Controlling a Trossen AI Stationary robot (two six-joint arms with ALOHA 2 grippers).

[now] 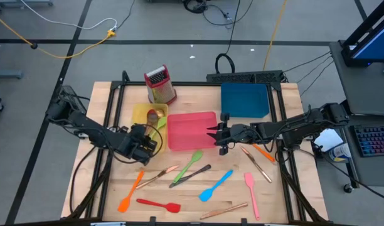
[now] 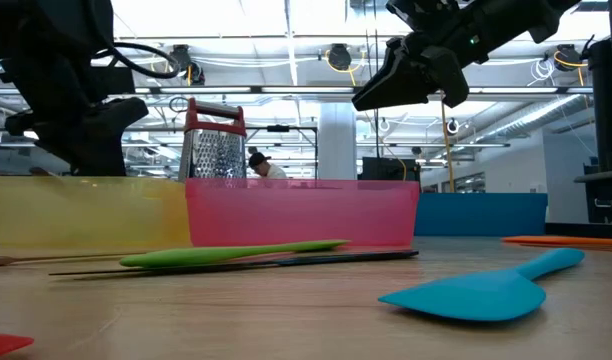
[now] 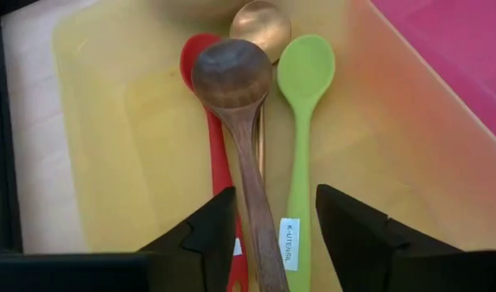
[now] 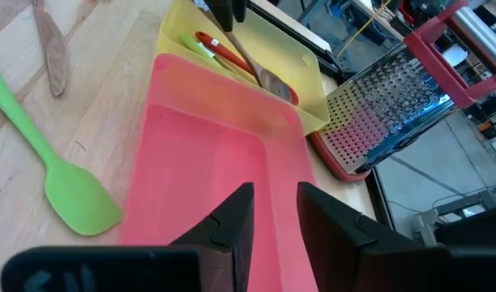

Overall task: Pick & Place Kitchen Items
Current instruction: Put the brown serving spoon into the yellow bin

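We have our left pincer (image 3: 268, 235) over the near end of the shallow yellow plastic tray (image 3: 110, 146), its two dark fingers (image 3: 207, 235) standing apart on either side of the dark wooden spoon (image 3: 236, 105), which lies in the tray on top of a red silicone spoon (image 3: 201, 65), a copper-coloured metal spoon (image 3: 260, 23) and a lime-green silicone spoon (image 3: 303, 81). Nothing is gripped, so we judge this the release of the wooden spoon; to finish it well we should lift straight up, keeping the fingers wide so they do not drag the handle or the green spoon's labelled end back out. Our right pincer (image 4: 268, 215) hangs above the right edge of the pink rectangular plastic tray (image 4: 199, 162), its fingers a little apart and holding nothing that we can see. The other utensils wait on the pale wooden counter (image 1: 280, 201) in front of the trays: a green spatula (image 1: 191, 163), a dark metal piece (image 1: 191, 176), a light-blue spatula (image 1: 214, 186), a pink one (image 1: 250, 194), an orange one (image 1: 129, 191) and a red one (image 1: 157, 204). A blue tray (image 1: 244, 100) and a red-topped metal box grater (image 1: 159, 85) stand at the far side. Beyond lie a grey floor with cables, and a lit workshop ceiling.
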